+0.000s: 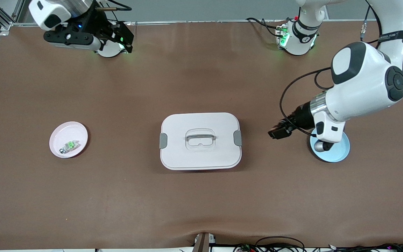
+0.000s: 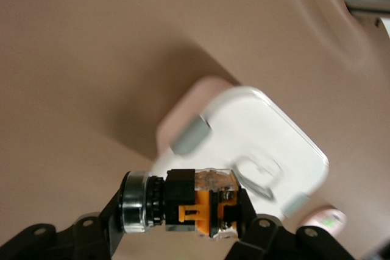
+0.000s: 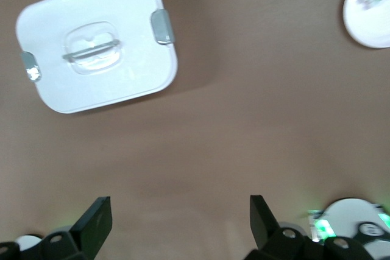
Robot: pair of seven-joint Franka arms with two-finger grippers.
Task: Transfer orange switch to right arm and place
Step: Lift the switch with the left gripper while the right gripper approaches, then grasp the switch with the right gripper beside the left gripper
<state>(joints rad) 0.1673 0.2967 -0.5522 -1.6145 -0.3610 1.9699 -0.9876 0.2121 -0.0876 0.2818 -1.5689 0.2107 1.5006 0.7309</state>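
Right gripper (image 1: 126, 40) waits over its own base, fingers (image 3: 94, 220) wide, ready to receive. One pink round plate (image 1: 68, 139) carries one clear-and-green small part (image 1: 69, 145). One white lidded box (image 1: 200, 140) mid-bench. Left gripper (image 1: 275, 133), just beside one blue round plate (image 1: 338, 153), pinches the black-and-orange rectangular switch (image 2: 204, 202), raised for handover.

Lidded white box (image 1: 200, 140) mid-table; pink plate (image 1: 65, 134) with perhaps a clear-green part (image 1: 69, 146); blue plate (image 1: 341, 151).
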